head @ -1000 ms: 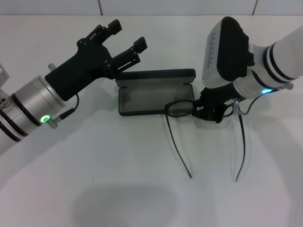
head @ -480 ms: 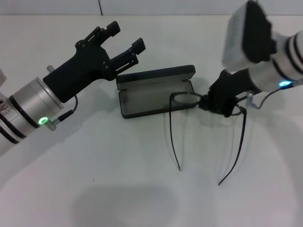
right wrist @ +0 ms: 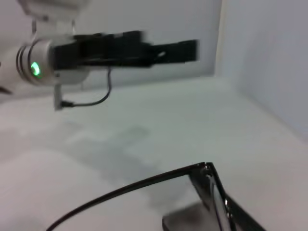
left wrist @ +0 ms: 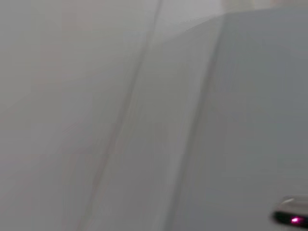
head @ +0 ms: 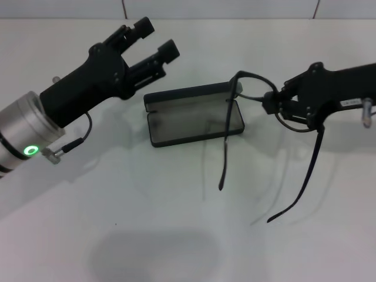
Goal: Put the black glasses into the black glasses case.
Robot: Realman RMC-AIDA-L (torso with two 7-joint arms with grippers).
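The black glasses case (head: pixel 194 115) lies open on the white table, grey lining up, lid toward the back. My right gripper (head: pixel 275 101) is shut on the front of the black glasses (head: pixel 228 136), holding them in the air at the case's right end. Both temple arms hang down toward me, one across the case's right end and one to the right of it. In the right wrist view the glasses' frame (right wrist: pixel 144 185) runs across the foreground. My left gripper (head: pixel 156 39) hovers open above the table, behind the case's left end. The left wrist view shows blurred pale surfaces and a dark thing with a pink light at the lower right.
The white table (head: pixel 117 223) stretches bare in front of the case. A tiled wall edge runs along the back. The right wrist view shows my left arm (right wrist: pixel 96 53) across the table and a pale wall corner.
My right gripper has lifted the glasses off the table and turned, so the temples now dangle over the case's right end. My left gripper has risen slightly toward the back.
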